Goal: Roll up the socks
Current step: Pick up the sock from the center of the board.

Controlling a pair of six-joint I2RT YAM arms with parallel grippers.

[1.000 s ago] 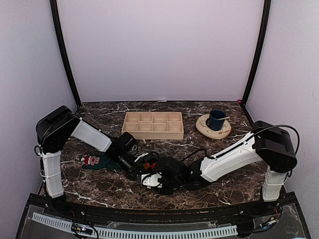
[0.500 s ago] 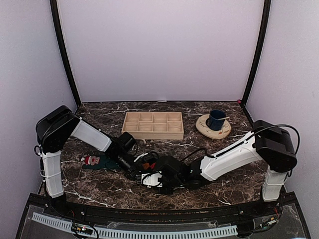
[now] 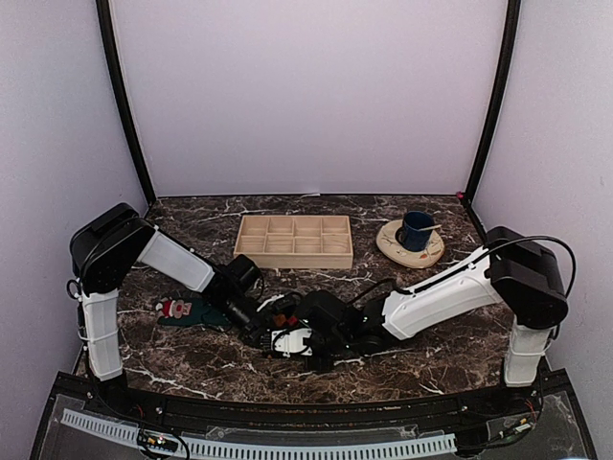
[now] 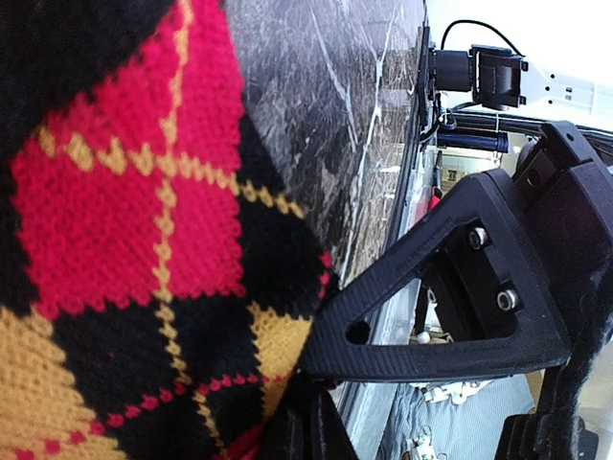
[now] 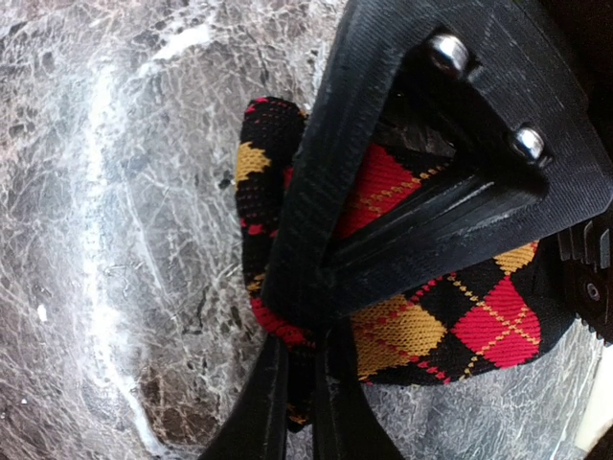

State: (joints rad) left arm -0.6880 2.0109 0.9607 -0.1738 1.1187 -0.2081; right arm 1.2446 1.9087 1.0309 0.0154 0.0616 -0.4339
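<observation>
Black argyle sock (image 5: 450,316) sits bunched on the marble tabletop (image 5: 115,240) at centre front; right gripper (image 5: 302,369) clenched on its folded edge; left gripper (image 3: 254,324) crowds alongside, grip unreadable; rolling looks in hand; next calls for a tighter tuck; Santa sock (image 3: 187,311) lies apart, left.

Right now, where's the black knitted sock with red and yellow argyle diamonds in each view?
Top external: black argyle sock low centre, mostly hidden, only a red patch showing.
Left wrist: the sock fills the left half.
Right wrist: the sock runs centre to lower right, partly covered.
Shared landmark: dark veined marble tabletop.
</observation>
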